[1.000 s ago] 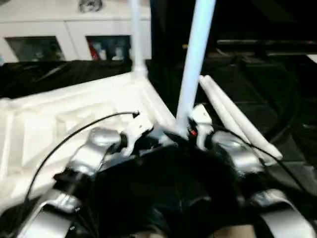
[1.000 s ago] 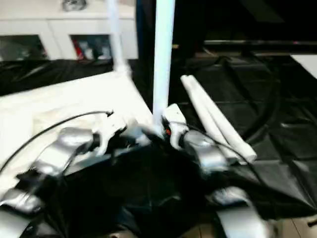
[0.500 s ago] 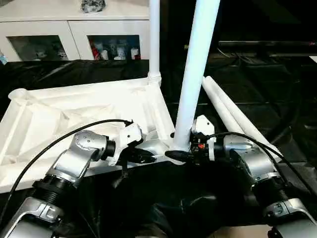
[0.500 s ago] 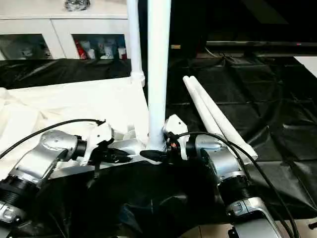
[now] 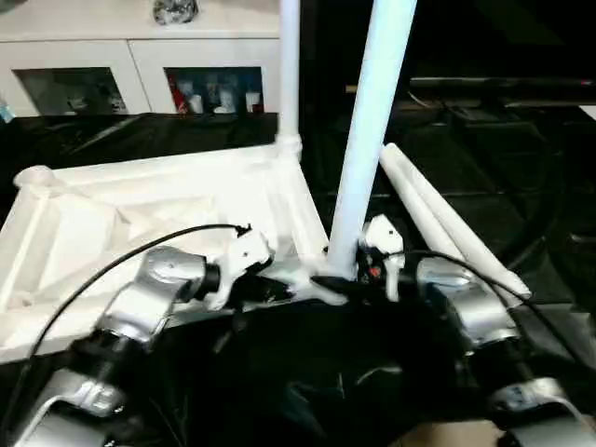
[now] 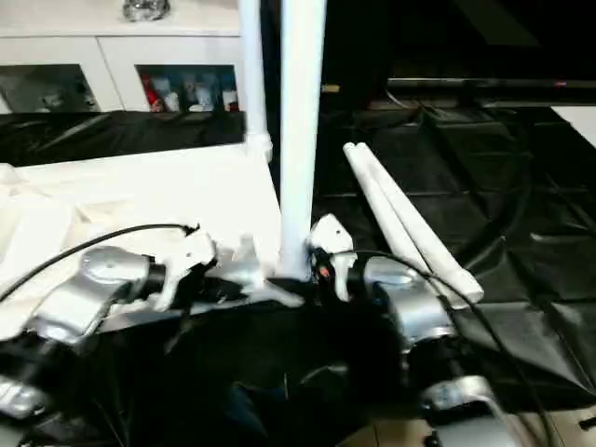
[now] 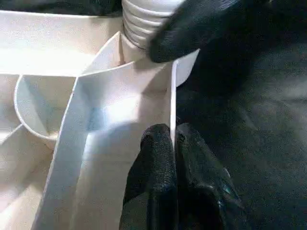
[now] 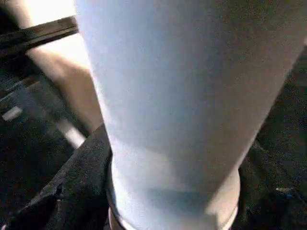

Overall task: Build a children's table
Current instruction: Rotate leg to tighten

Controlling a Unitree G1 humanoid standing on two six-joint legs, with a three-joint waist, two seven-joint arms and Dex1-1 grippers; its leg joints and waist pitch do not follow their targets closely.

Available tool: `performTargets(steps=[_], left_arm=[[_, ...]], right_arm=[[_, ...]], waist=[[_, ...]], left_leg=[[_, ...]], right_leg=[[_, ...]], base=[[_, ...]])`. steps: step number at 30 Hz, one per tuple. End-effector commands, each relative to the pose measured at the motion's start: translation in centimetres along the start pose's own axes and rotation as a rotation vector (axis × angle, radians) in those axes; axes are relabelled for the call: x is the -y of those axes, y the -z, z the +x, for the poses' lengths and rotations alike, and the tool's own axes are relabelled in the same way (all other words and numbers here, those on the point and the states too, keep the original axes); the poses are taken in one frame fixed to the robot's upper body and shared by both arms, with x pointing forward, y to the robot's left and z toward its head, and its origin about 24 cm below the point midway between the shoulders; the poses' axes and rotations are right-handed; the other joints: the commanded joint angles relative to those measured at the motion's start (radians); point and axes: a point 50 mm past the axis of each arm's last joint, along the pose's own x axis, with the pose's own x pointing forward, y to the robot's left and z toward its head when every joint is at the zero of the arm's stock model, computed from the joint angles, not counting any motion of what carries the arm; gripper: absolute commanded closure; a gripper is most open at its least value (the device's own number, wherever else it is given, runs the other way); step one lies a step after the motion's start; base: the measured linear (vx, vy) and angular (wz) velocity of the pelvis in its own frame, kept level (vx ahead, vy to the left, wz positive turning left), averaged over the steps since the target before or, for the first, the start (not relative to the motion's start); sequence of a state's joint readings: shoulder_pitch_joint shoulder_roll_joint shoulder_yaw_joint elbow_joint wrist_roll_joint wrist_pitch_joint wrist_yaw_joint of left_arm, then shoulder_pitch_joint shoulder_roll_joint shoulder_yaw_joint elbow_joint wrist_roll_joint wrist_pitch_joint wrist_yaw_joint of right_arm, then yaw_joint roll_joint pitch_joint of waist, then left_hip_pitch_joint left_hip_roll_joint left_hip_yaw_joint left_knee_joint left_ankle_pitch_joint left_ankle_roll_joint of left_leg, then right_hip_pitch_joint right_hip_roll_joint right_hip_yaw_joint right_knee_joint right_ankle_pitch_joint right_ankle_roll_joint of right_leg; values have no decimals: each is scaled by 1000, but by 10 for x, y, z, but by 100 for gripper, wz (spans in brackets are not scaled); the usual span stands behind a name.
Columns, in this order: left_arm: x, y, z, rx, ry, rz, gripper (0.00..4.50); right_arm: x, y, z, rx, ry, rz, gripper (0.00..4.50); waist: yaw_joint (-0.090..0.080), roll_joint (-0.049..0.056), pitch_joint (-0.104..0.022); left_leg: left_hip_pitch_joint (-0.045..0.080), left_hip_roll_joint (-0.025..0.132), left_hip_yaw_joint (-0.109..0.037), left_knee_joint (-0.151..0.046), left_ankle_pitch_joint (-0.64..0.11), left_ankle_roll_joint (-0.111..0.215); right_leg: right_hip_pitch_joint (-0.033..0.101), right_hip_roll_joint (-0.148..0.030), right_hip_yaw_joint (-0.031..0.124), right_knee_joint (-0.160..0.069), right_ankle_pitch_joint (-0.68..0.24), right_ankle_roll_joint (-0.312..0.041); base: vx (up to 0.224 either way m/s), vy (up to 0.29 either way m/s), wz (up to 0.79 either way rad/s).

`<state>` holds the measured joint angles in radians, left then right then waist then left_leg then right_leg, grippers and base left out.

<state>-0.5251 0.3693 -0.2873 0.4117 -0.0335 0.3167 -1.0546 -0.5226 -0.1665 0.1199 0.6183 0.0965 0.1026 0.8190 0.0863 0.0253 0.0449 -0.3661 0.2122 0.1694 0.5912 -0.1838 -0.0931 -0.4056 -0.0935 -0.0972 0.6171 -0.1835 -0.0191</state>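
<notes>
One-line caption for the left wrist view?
Left gripper pinching the tabletop's edge wall beside the seated leg.

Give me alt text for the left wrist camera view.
The left gripper, shut, pinches the thin edge wall of the white table top near a corner. Beyond it, a ribbed leg base sits in the corner socket, with another black finger against it.

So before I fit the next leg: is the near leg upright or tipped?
Close to upright: the near leg rises from the tabletop's corner socket, leaning slightly right toward its top.

white glass-door cabinet (image 5: 140, 65) behind — black sheeting (image 5: 484, 177) over work table
</notes>
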Motion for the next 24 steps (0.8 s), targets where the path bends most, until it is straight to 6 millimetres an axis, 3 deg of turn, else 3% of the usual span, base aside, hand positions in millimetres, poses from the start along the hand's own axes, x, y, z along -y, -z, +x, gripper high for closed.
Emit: performTargets(steps=[1, 2, 6, 11, 12, 13, 20, 22, 24], left_arm=[[-5, -26, 10, 70, -56, 32, 450], [-7, -29, 14, 71, -86, 27, 450], [-13, -43, 32, 87, -204, -4, 450], [-10, -49, 41, 104, -200, -2, 450], [-9, -50, 42, 109, -192, 2, 450], [-9, -50, 42, 112, -188, 4, 450], [-5, -40, 29, 122, -91, 52, 450], [-3, -38, 23, 127, -60, 57, 450], [-2, -36, 18, 131, -30, 66, 450]], right_arm=[[-8, 6, 18, -10, 69, 79, 173], [-8, 6, 23, -4, 107, 105, 173], [-17, 5, 48, -5, 259, 197, 173], [-32, -2, 62, 11, 197, 122, 173], [-34, -4, 63, 18, 178, 110, 173], [-34, -4, 63, 21, 167, 111, 118], [-22, -9, 50, 19, 67, 52, 57], [-19, -9, 44, 9, 21, 14, 57], [-17, -9, 38, 7, -38, -18, 57]], waist=[[-2, -4, -60], [-4, -3, -61], [-5, -1, -64], [-2, -3, -66], [-2, -2, -66], [-2, -2, -66], [-3, -4, -63], [-7, -4, -65], [-6, -1, -68]], left_leg=[[4, 13, 0, -73, -190, 13], [6, 11, -1, -73, -209, 5], [8, 11, 0, -72, -186, 3], [2, 11, 1, -70, -166, 23], [2, 11, 1, -70, -167, 26], [2, 11, 1, -70, -167, 26], [1, 12, 0, -72, -192, 38], [-4, 14, -2, -72, -178, 46], [3, 17, 1, -67, -157, 60]], right_leg=[[58, -52, 50, -77, -239, -192], [57, -54, 49, -84, -293, -171], [54, -52, 51, -82, -245, -179], [59, -52, 50, -75, -175, -189], [58, -52, 50, -75, -174, -191], [58, -52, 50, -75, -174, -191], [60, -53, 50, -80, -218, -186], [64, -53, 50, -74, -185, -194], [61, -51, 51, -68, -124, -221]], base=[[0, 0, 0], [0, 0, 0], [0, 0, 0], [0, 0, 0], [0, 0, 0], [0, 0, 0], [0, 0, 0], [0, 0, 0], [0, 0, 0]])
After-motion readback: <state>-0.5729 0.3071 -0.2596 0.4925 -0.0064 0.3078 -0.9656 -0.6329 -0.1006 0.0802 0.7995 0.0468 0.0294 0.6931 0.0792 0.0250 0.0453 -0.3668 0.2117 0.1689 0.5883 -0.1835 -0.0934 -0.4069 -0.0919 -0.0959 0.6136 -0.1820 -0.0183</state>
